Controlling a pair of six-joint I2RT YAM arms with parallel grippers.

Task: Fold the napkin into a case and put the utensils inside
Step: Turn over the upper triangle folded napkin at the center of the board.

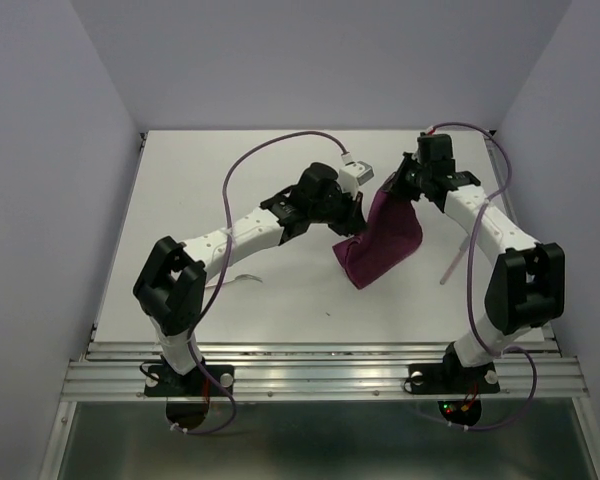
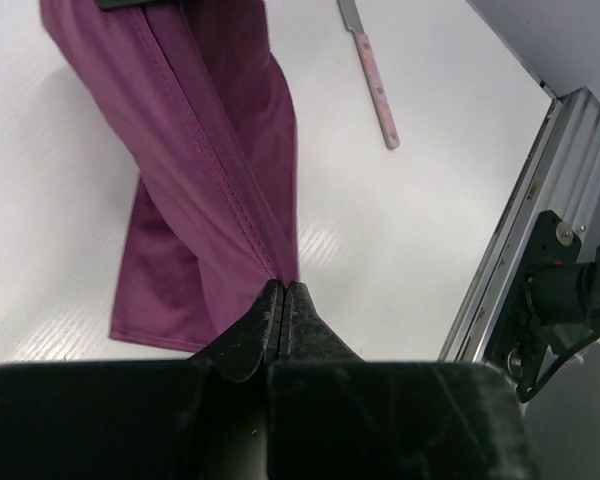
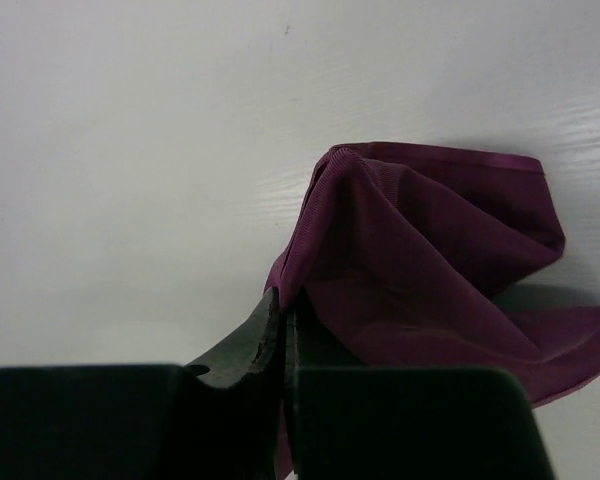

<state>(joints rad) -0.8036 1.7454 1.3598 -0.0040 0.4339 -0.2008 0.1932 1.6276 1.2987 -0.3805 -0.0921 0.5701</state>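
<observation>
Napkin (image 1: 385, 238) of soft burgundy cloth, stitched hem, pinched by left gripper (image 2: 283, 290) and right gripper (image 3: 283, 302)

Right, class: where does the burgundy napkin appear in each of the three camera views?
Top external: napkin centre-right held up over the white table.
Left wrist: napkin upper left to centre, pinched by the left gripper.
Right wrist: napkin right of centre, pinched by the right gripper.
Shared landmark: the white table under it.
</observation>
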